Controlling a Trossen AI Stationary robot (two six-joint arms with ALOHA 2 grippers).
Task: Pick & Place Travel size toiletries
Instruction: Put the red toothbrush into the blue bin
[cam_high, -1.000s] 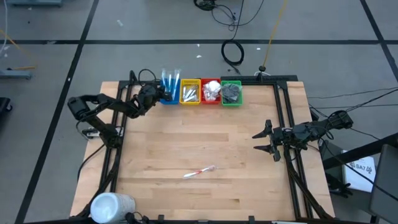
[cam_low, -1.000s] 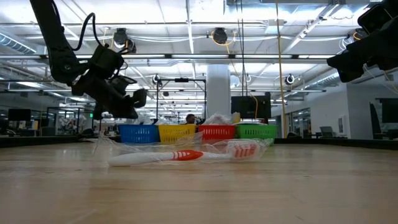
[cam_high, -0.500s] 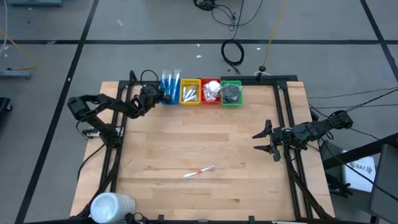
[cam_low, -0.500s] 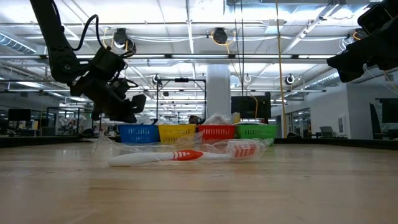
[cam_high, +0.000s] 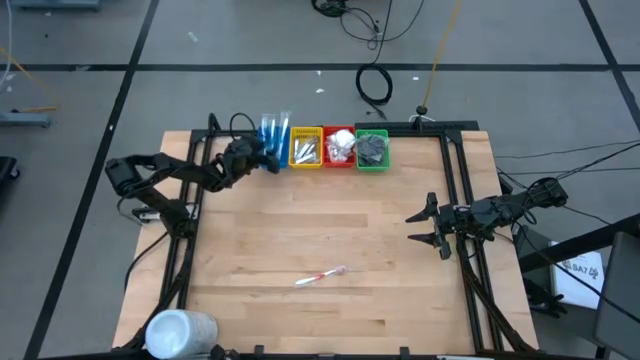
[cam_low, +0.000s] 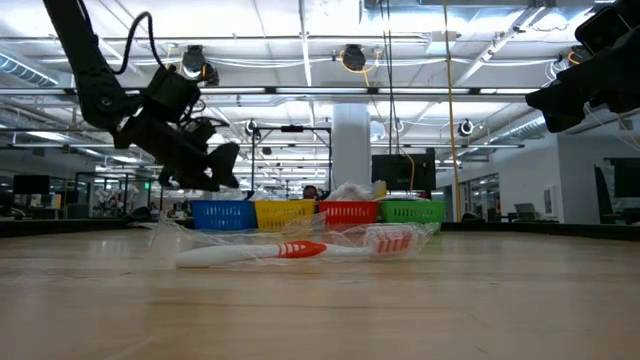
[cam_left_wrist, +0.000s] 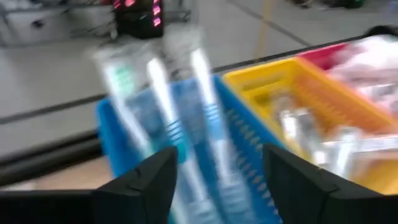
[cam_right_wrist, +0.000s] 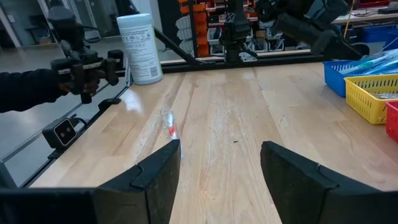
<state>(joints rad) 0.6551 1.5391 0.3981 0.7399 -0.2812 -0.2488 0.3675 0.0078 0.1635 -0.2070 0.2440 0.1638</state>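
Slim clear-wrapped blue sticks (cam_left_wrist: 155, 93) stand leaning in the blue bin (cam_high: 272, 150). Next to it, in a row at the table's far edge, are the yellow bin (cam_high: 306, 148) with silver tubes, the red bin (cam_high: 339, 147) with white packets and the green bin (cam_high: 372, 150) with dark discs. My left gripper (cam_high: 262, 158) is open just on the near-left side of the blue bin, with the sticks ahead of its fingers (cam_left_wrist: 149, 180). One wrapped red-and-white stick (cam_high: 320, 276) lies flat on the table's near middle. My right gripper (cam_high: 420, 228) hangs open at the right edge.
A large white cylinder (cam_high: 180, 330) stands at the near left corner. Black frame rails (cam_high: 462, 200) run along the table's left and right sides. Beyond the table's edge a person's dark sleeve (cam_right_wrist: 25, 87) reaches to a black device (cam_right_wrist: 81, 65).
My left gripper has stayed by the blue bin, rolling a little and tipping slightly upward. The stick on the table and my right gripper have not moved.
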